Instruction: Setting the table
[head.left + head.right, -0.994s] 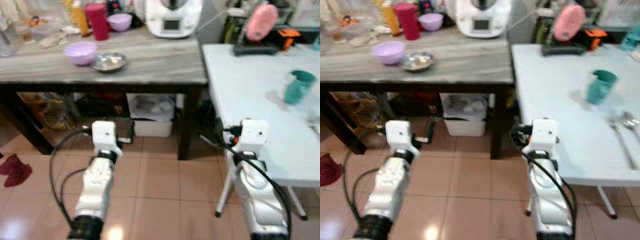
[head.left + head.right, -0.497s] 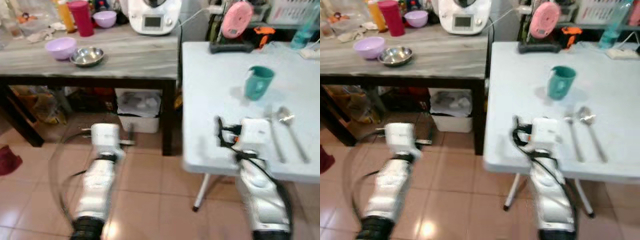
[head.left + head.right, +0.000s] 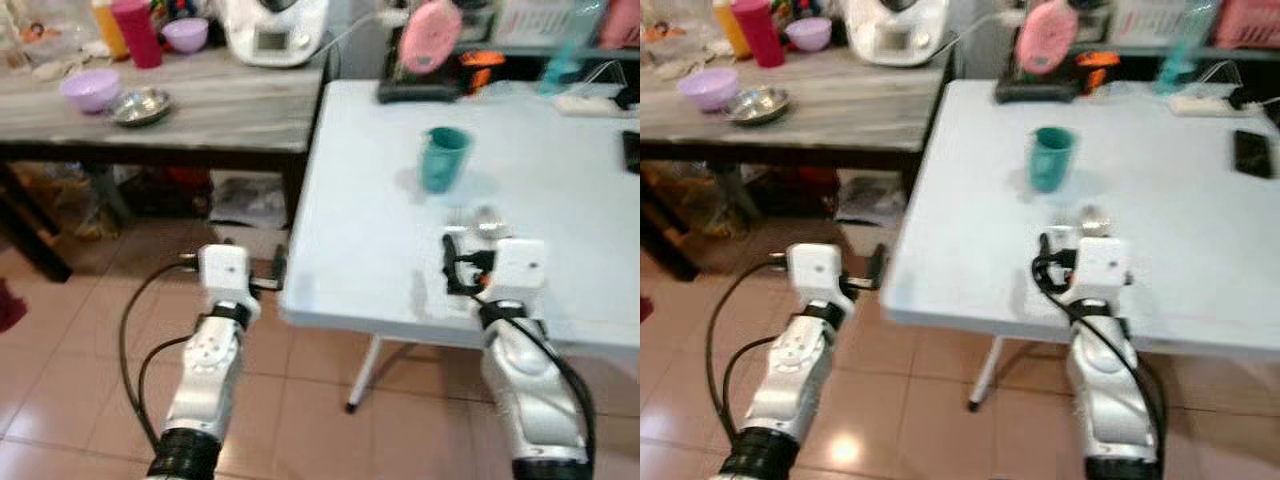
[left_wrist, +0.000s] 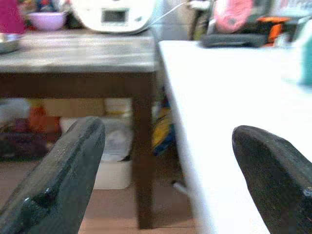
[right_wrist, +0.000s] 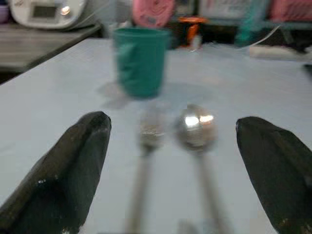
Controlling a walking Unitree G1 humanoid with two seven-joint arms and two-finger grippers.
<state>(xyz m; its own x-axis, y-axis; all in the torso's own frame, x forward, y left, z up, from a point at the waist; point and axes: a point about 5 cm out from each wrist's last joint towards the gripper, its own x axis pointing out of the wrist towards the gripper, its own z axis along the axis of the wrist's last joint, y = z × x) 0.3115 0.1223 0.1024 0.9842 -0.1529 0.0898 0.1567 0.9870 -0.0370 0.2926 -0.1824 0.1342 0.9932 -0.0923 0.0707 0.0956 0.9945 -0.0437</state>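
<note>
A teal cup [image 3: 441, 158] stands upright in the middle of the white table [image 3: 350, 230]. Just in front of it a fork [image 5: 148, 134] and a spoon [image 5: 195, 127] lie side by side, blurred. My right gripper [image 5: 170, 175] is open and low over the table's near edge, pointing at the cutlery with nothing between its fingers [image 5: 68, 170]. My left gripper [image 4: 165, 185] is open and empty too, held over the floor beside the table's left edge. On the wooden side table [image 3: 220, 110] sit a purple bowl [image 3: 88, 90] and a steel bowl [image 3: 140, 105].
A red cup [image 3: 130, 18], a second purple bowl [image 3: 185, 33] and a white appliance [image 3: 270, 25] stand at the back of the wooden table. A pink object [image 3: 425, 38] and a dark phone [image 3: 1252, 153] are on the white table's far side. A white bin [image 3: 245, 200] sits underneath.
The whole view has swung to the right, so the white table now lies straight ahead. My right gripper has come over its near edge, close to the fork and spoon.
</note>
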